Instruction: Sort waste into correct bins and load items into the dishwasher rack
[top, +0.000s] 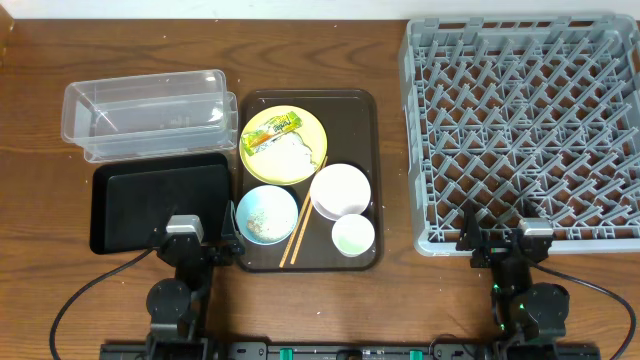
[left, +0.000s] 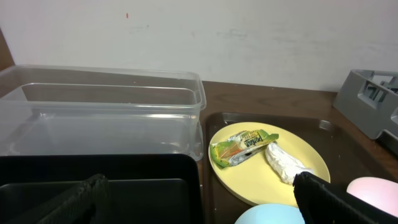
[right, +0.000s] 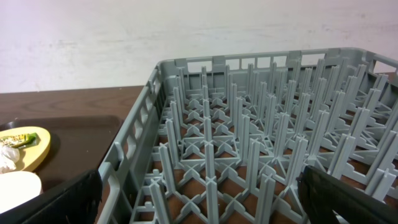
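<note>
A yellow plate (top: 284, 145) on the brown serving tray (top: 365, 110) holds the snack wrapper (top: 272, 128) and the white tissue (top: 291, 155); both also show in the left wrist view, wrapper (left: 241, 147) and tissue (left: 285, 163). The light blue bowl (top: 266, 214) holds rice grains. The white bowl (top: 340, 191), small cup (top: 352, 235) and chopsticks (top: 303, 221) lie on the same tray. The clear tub (top: 150, 113) and black tray (top: 160, 203) sit left. The grey rack (top: 525, 130) is right. My left gripper (top: 207, 248) and right gripper (top: 504, 245) are open and empty at the front edge.
The brown serving tray sits between the bins and the rack. The black tray's near edge lies right under my left gripper (left: 198, 199). The rack's front wall (right: 134, 162) stands right under my right gripper (right: 205, 196). Cables run along the table's front edge.
</note>
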